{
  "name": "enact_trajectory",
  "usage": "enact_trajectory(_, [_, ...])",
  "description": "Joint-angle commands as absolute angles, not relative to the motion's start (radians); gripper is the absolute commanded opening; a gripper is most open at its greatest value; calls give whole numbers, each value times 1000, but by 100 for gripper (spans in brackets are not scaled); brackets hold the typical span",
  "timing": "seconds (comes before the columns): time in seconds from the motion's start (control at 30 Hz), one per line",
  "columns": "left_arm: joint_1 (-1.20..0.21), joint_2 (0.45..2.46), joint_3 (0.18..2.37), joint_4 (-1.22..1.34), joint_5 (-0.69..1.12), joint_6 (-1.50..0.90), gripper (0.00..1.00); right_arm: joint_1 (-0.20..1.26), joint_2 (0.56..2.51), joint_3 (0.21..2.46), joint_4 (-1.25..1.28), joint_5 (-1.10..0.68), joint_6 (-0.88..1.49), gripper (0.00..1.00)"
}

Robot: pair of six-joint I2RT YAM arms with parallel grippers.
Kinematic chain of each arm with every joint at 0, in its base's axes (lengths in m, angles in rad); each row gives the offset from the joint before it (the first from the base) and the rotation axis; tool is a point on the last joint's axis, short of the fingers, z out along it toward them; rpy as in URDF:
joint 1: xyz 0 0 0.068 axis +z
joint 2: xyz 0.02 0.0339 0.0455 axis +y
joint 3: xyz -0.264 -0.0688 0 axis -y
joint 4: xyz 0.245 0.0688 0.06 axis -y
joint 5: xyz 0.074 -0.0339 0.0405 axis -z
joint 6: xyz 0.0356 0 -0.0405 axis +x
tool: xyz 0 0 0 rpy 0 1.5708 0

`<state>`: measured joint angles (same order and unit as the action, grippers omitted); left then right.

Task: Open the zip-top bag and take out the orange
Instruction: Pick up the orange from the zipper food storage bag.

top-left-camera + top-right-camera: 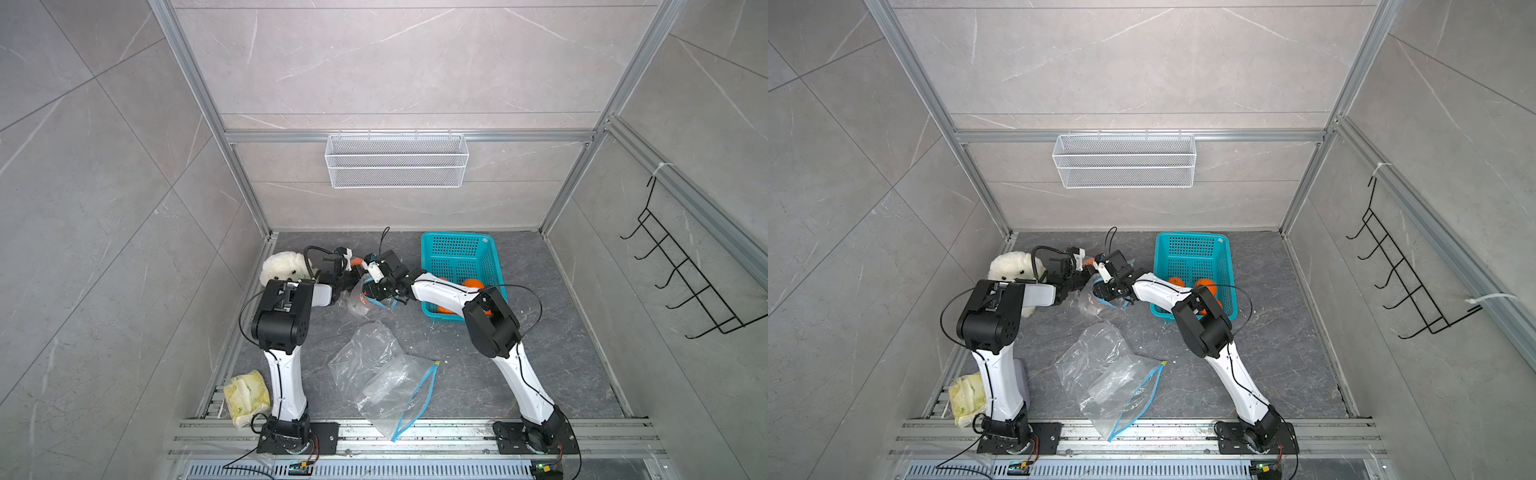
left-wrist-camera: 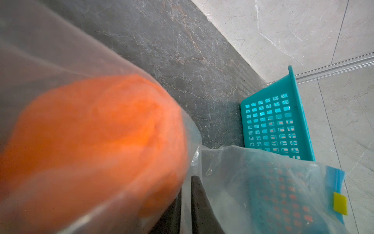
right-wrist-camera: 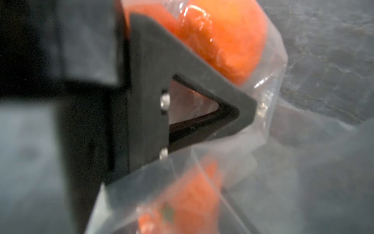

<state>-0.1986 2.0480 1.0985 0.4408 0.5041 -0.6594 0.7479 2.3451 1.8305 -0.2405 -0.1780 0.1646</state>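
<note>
The clear zip-top bag point(image 1: 356, 302) hangs between my two grippers at the back middle of the floor. The orange point(image 2: 91, 131) is inside it, blurred behind the film. My left gripper point(image 2: 187, 182) is shut on a fold of the bag's film beside the orange. The bag's blue zip strip with its yellow slider point(image 2: 340, 202) hangs loose near the teal basket. My right gripper point(image 1: 372, 291) sits at the bag's blue-edged mouth. In the right wrist view the film covers its jaws, and only the left gripper's black finger point(image 3: 182, 81) and the orange point(image 3: 232, 40) show.
A teal basket point(image 1: 461, 257) with oranges point(image 1: 473, 284) stands at the back right, close to my right arm. One empty clear bag lies in the middle front. A white plush toy point(image 1: 282, 268) and a tissue pack point(image 1: 245, 397) sit along the left wall.
</note>
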Motion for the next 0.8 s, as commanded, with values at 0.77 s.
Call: enact_trajectory(0.77, [-198, 2090, 1182, 409, 515, -705, 14, 729, 1705, 1266, -166, -6, 77, 33])
